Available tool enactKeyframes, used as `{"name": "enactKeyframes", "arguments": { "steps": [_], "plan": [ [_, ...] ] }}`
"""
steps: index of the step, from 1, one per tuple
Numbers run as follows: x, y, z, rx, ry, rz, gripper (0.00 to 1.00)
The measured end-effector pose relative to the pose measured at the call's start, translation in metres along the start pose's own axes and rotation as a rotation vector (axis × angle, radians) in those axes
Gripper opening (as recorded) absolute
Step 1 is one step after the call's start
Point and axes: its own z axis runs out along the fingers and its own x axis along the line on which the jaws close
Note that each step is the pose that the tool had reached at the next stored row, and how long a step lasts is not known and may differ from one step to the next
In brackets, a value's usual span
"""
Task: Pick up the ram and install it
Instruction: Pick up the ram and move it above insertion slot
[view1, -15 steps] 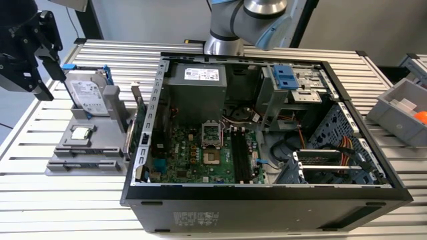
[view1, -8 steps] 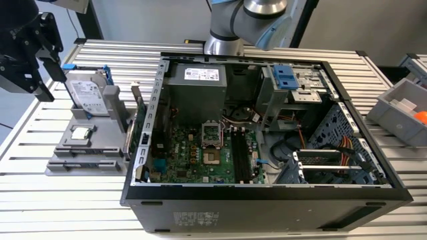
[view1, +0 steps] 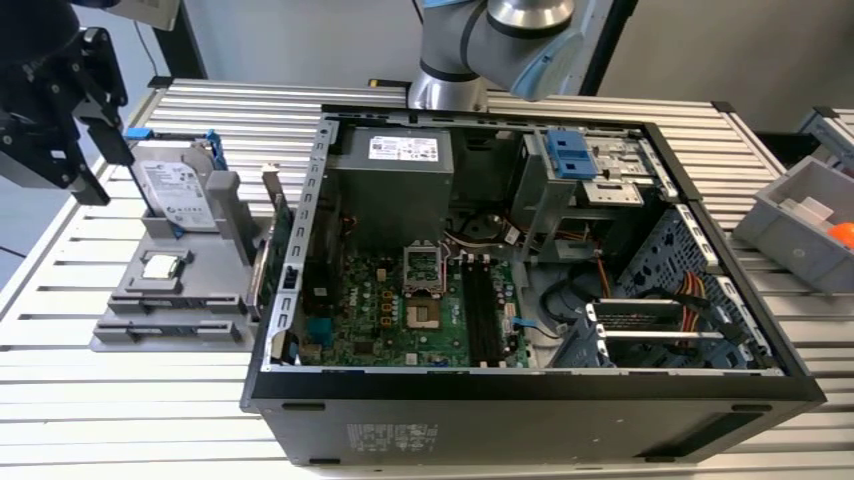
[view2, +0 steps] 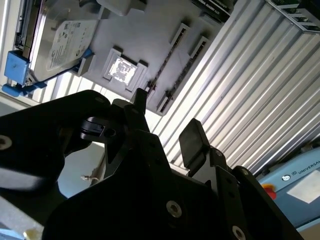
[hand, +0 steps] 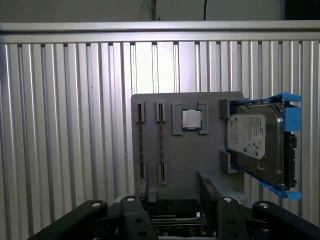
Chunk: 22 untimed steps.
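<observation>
Gripper (hand: 173, 184) is open wide, with nothing between the fingers (view2: 194, 134) and touching nothing. Exterior view: it hangs above and clear of the grey holder (view1: 114, 338), at that view's left, beside the open PC case (view1: 534, 400).

Ram (hand: 161, 142): looks like the thin dotted strip seen edge-on in a narrow slot of the holder. Second similar strip (hand: 140, 142) sits in the slot just beside it. Can't confirm either is a stick from these angles.

Same holder: processor chip (hand: 191, 120) in a square recess next to the slots, then hard drive (hand: 252, 142) propped in its blue-tabbed frame at the other end.

Motherboard (view1: 387, 310) lies flat in the case, and black memory slots (view1: 487, 310) run beside the CPU socket (view1: 424, 285). They look empty. All on a slatted metal table (view1: 134, 400).
</observation>
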Motion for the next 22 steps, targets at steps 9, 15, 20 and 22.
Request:
{"name": "enactKeyframes", "arguments": {
  "steps": [9,15,20,22],
  "plan": [
    [0.0001,-0.0001,0.002,0.0002,-0.0002,0.0,1.0],
    [0.0003,-0.0001,0.0057,0.0,0.0,0.0,1.0],
    [0.0005,-0.0002,0.0097,0.0,0.0,0.0,1.0],
    [0.0006,-0.0002,0.0112,0.0,0.0,0.0,1.0]
  ]
}}
